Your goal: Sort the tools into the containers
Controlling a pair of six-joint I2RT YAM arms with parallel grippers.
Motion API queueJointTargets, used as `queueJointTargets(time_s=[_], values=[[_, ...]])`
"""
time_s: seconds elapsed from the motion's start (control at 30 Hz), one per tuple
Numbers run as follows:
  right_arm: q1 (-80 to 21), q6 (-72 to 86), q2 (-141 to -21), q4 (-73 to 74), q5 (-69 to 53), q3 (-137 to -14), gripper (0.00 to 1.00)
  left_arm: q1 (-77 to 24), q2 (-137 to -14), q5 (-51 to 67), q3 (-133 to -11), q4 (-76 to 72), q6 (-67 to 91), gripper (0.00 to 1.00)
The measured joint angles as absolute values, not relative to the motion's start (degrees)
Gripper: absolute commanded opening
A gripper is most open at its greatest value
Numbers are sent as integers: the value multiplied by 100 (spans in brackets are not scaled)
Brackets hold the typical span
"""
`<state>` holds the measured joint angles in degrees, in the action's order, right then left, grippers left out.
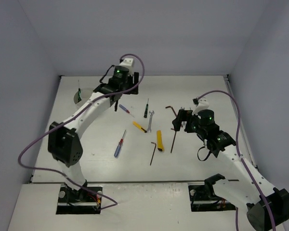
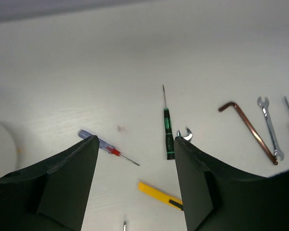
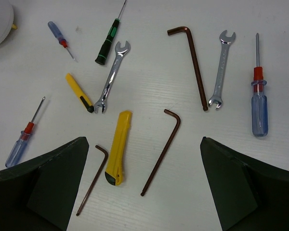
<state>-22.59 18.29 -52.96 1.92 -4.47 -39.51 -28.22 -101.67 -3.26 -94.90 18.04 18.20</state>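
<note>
On white table [image 1: 202, 163], two arms reach out from near edge. Left pincer [image 2: 135, 142] just left of centre, jaws wide, empty. Right pincer [image 3: 143, 139] right of centre, jaws wide, empty. White cup [image 1: 79, 96] near far left edge, left of left pincer; thin tool [image 1: 79, 88] appears to stand in it. Other tools loose mid-table, apart from cup: yellow knife [image 3: 118, 147], silver wrench [image 3: 112, 77], green-black screwdriver [image 3: 107, 42], small blue screwdriver [image 3: 54, 30]. Likely step: fresh pick. Best: set jaws across handle, not shaft; grip mid-handle; carry tip-down over cup.
</note>
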Motion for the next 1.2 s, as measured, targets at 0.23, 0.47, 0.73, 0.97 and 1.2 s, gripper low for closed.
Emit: queueJointTargets(time_s=[0.23, 0.47, 0.73, 0.97, 1.2], values=[[-2259, 1932, -5140, 202, -453, -3686, 100, -3345, -11905, -482, -10337, 2049, 2144, 59], [-2259, 1979, -5113, 213, -499, -3520, 100, -3493, -13129, -712, -11378, 2117, 2315, 52], [-2259, 1977, -5113, 211, -500, -3519, 100, -3509, -13719, -1090, -11817, 2285, 2323, 42], [-2259, 1977, -5113, 211, -499, -3511, 100, -3509, -13994, -1237, -11931, 2428, 2321, 34], [-2259, 1977, -5112, 207, -499, -3497, 100, -3509, -13996, -1215, -11981, 2480, 2308, 1]])
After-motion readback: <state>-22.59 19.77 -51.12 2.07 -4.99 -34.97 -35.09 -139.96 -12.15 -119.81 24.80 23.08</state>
